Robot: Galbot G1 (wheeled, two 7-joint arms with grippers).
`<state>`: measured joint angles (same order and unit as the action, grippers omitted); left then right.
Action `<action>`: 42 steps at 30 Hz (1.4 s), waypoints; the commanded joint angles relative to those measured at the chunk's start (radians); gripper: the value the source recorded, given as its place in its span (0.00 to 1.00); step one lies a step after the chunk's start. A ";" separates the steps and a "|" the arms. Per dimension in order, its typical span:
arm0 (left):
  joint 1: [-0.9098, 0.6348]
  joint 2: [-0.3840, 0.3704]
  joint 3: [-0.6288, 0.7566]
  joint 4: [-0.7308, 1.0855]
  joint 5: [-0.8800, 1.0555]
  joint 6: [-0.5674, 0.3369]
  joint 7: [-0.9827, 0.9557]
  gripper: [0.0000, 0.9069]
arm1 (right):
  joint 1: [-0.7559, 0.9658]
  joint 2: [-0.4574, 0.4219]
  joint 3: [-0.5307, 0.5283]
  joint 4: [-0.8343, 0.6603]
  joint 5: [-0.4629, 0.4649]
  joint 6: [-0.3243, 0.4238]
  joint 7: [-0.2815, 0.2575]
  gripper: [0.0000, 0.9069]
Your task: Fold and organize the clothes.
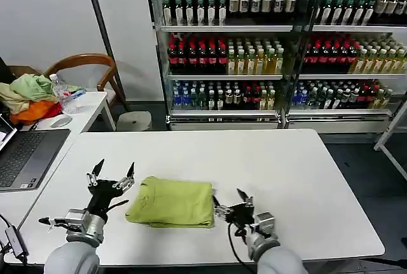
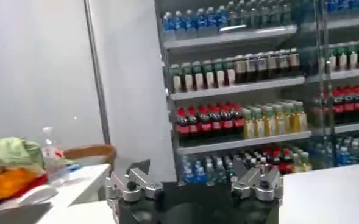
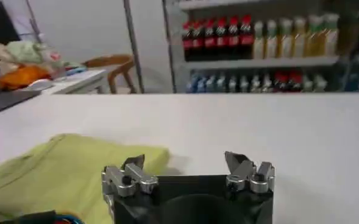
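The clothes are one lime yellow-green T-shirt, folded into a neat rectangle near the front of the white table. My left gripper stands open just left of the shirt, fingers pointing forward, holding nothing. Just right of the shirt my right gripper is also open, with nothing in it. In the right wrist view the folded shirt lies beside the open right gripper. The left wrist view has the open left gripper aimed at the shelves.
A side table at the left holds a laptop, a mouse, a water bottle and a heap of pale green and orange garments. A wooden chair stands behind it. Drink coolers line the back wall.
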<state>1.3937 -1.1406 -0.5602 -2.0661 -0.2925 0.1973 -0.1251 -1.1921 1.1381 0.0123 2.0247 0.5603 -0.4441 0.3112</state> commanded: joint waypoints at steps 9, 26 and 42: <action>0.029 0.009 -0.060 0.027 -0.016 -0.014 0.010 1.00 | 0.133 0.086 -0.133 -0.163 0.230 -0.050 0.058 0.57; 0.033 -0.005 -0.049 0.045 -0.014 -0.010 0.001 1.00 | 0.147 0.076 -0.118 -0.142 0.196 -0.038 0.030 0.00; 0.038 -0.026 -0.045 0.040 -0.020 0.003 -0.011 1.00 | 0.204 0.030 -0.015 -0.144 0.112 -0.030 -0.006 0.00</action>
<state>1.4306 -1.1634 -0.6063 -2.0249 -0.3101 0.1955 -0.1324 -1.0104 1.1827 -0.0567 1.8876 0.7008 -0.4754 0.3173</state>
